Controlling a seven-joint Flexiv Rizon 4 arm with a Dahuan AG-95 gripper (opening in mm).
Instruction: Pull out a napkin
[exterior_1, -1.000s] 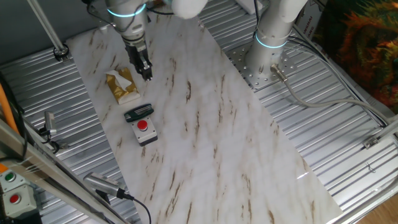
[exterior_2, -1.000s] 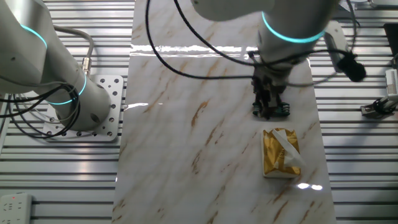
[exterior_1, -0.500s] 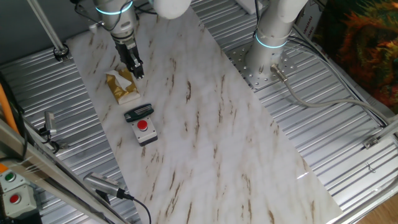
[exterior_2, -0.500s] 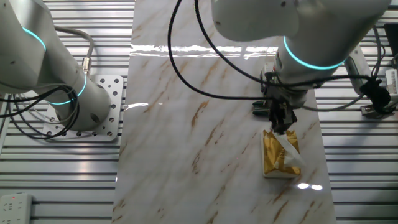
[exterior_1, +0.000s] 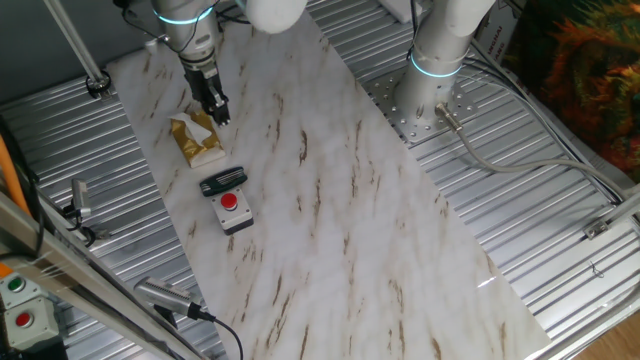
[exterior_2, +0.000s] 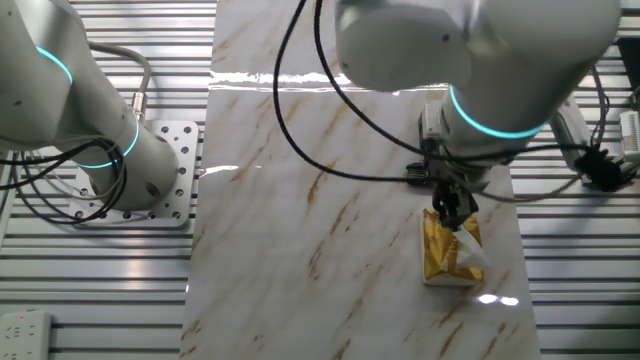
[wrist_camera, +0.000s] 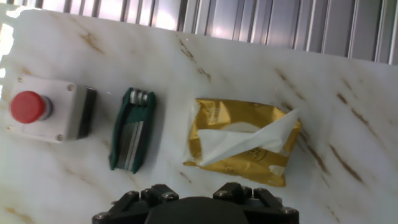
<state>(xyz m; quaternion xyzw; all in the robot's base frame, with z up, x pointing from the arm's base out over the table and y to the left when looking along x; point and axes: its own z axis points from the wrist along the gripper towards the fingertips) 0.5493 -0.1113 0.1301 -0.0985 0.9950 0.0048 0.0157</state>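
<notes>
The napkin (wrist_camera: 249, 139) is a creased white sheet sticking out of the slot of a shiny golden packet (wrist_camera: 219, 118) that lies flat on the marble table. It also shows in one fixed view (exterior_1: 196, 130) and in the other fixed view (exterior_2: 466, 240). My gripper (exterior_1: 217, 114) hovers just above the packet's end, fingers pointing down, also in the other fixed view (exterior_2: 452, 212). In the hand view only its dark body shows at the bottom edge (wrist_camera: 189, 198), jaws spread apart and holding nothing.
A green folding tool (wrist_camera: 130, 129) lies beside the packet, and a grey box with a red button (wrist_camera: 46, 110) lies beyond it. The marble board (exterior_1: 340, 210) rests on ribbed metal. A second arm's base (exterior_1: 435, 75) stands at the board's side.
My gripper has moved from beside the packet to above its end and has dropped slightly closer to the napkin. The packet and napkin have not moved.
</notes>
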